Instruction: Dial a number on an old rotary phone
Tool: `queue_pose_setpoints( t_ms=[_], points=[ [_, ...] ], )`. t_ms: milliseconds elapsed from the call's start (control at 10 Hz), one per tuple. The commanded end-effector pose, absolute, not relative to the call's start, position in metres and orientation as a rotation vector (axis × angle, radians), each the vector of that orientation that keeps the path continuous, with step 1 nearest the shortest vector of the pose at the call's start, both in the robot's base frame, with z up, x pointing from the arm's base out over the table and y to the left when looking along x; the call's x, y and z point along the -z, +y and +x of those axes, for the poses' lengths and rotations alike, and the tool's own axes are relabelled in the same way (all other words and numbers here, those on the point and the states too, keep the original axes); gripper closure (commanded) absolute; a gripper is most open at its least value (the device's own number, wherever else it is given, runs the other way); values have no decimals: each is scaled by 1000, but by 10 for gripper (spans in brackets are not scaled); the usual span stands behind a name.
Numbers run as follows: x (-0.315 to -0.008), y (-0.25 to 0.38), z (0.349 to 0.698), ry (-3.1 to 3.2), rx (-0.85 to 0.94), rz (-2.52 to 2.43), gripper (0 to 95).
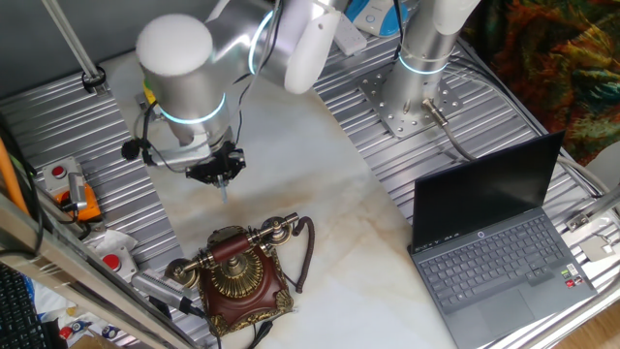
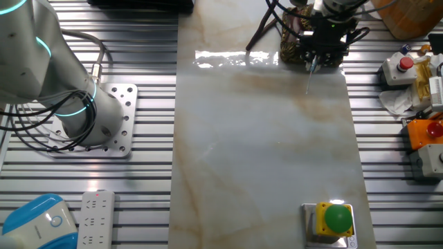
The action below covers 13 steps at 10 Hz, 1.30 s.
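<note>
Hiding most of itself behind the hand [image 2: 313, 47] in the other fixed view, the old rotary phone [image 1: 237, 276] sat at the table [image 1: 320, 194] edge nearest the one fixed camera, dial facing that edge, handset [image 1: 232, 250] lying along it. The hand hovered above bare table just beyond the phone, gripping a thin stylus [image 1: 224, 187]; its opening could not be made out.
</note>
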State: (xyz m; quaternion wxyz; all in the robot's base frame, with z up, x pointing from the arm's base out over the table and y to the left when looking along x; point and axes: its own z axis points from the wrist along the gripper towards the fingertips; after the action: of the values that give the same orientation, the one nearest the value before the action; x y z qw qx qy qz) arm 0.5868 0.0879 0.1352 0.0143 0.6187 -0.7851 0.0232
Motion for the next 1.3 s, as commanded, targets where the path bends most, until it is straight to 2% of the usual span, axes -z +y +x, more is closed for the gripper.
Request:
queue_pose_setpoints(
  t_ms=[100, 1300],
  points=[
    [-136, 87, 584, -2446, -72, 1934, 950],
    [-137, 88, 587, -2467, -57, 1931, 950]
  ],
)
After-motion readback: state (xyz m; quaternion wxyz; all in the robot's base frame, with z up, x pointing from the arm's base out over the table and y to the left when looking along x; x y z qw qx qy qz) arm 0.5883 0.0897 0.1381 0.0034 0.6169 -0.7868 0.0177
